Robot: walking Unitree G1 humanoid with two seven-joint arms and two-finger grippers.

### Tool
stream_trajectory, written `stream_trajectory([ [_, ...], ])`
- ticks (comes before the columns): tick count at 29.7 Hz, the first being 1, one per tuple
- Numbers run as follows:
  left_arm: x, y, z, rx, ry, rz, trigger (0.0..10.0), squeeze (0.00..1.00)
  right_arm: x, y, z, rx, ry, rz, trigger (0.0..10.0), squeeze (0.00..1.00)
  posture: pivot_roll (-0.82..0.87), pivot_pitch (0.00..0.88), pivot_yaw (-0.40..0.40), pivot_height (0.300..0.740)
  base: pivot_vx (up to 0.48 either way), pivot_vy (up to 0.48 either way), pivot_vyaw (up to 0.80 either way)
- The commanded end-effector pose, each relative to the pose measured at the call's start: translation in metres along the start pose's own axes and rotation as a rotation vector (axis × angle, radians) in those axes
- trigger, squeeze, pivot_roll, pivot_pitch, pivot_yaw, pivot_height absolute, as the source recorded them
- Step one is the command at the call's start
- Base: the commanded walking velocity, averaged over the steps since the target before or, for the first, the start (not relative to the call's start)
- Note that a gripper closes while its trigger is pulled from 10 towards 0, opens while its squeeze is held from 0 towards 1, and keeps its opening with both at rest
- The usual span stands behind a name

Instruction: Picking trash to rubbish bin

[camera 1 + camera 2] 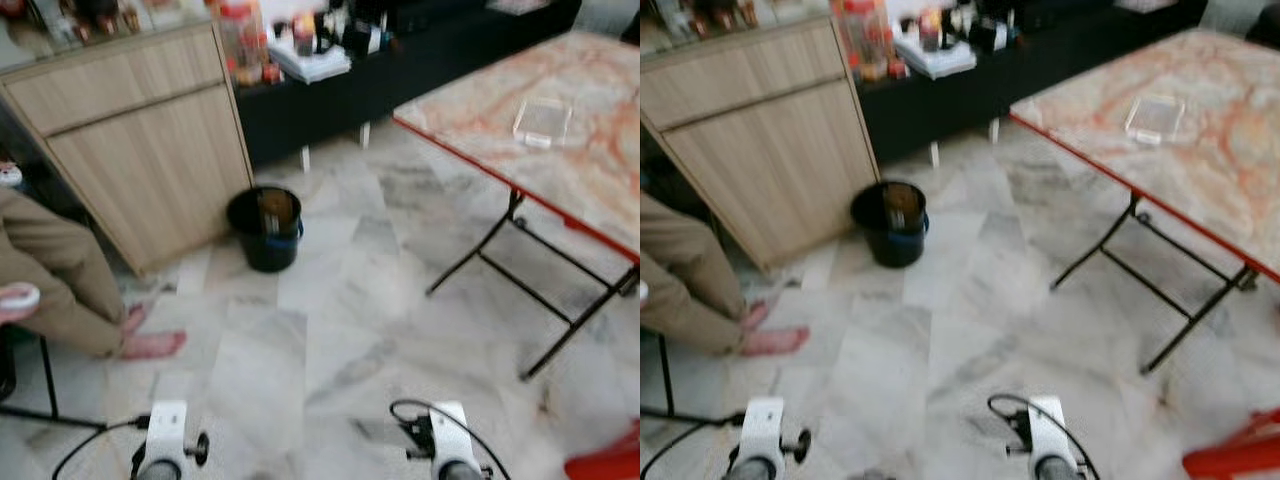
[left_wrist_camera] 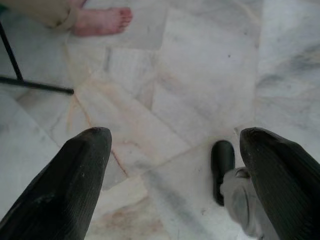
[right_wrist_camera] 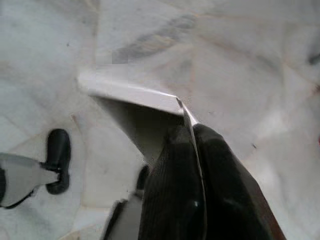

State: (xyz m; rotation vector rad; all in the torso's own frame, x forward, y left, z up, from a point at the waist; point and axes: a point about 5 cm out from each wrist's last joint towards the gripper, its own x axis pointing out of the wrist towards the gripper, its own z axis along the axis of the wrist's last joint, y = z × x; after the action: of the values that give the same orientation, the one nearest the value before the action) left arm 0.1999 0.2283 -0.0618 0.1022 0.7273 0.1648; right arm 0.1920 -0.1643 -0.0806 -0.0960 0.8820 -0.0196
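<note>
A black rubbish bin stands on the marble floor beside a wooden cabinet, with something brownish inside it. My right gripper is shut on a thin, pale, stiff sheet of plastic that juts out past the fingertips above the floor. My left gripper hangs open over bare tiles, nothing between its fingers. Both wrists, the left wrist and the right wrist, show at the bottom of the head view, well short of the bin. A clear plastic container lies on the table.
A folding table with a marbled top and black legs fills the right. The wooden cabinet stands at left, with a seated person's leg and bare foot beside it. A dark low bench runs along the back. A red object sits low right.
</note>
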Motion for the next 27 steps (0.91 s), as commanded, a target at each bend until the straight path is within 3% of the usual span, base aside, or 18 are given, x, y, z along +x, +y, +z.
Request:
stream_trajectory([
  [1,-0.0012,0.0049,-0.0044,0.000,0.021,0.015,10.0,0.00,0.0008,0.0058,0.0051,-0.018,-0.020,0.020,10.0,0.00,0.11,0.166,0.019,0.740,0.409,0.000,0.00],
  [6,-0.0013,0.0054,-0.0048,0.001,0.023,0.016,10.0,0.00,0.0007,0.0052,0.0052,-0.025,-0.025,0.015,10.0,0.00,0.12,0.167,0.020,0.740,0.408,0.000,0.60],
  [21,-0.0025,0.0058,-0.0085,0.010,0.038,0.012,10.0,0.00,0.0010,0.0050,0.0069,0.009,-0.030,0.005,10.0,0.00,0.12,0.160,0.029,0.740,0.408,0.000,0.00],
  [27,0.0012,0.0032,0.0003,0.033,0.025,-0.013,10.0,0.00,0.0021,0.0044,0.0123,0.031,-0.044,-0.003,10.0,0.00,0.10,0.140,0.056,0.740,0.407,0.000,0.00],
])
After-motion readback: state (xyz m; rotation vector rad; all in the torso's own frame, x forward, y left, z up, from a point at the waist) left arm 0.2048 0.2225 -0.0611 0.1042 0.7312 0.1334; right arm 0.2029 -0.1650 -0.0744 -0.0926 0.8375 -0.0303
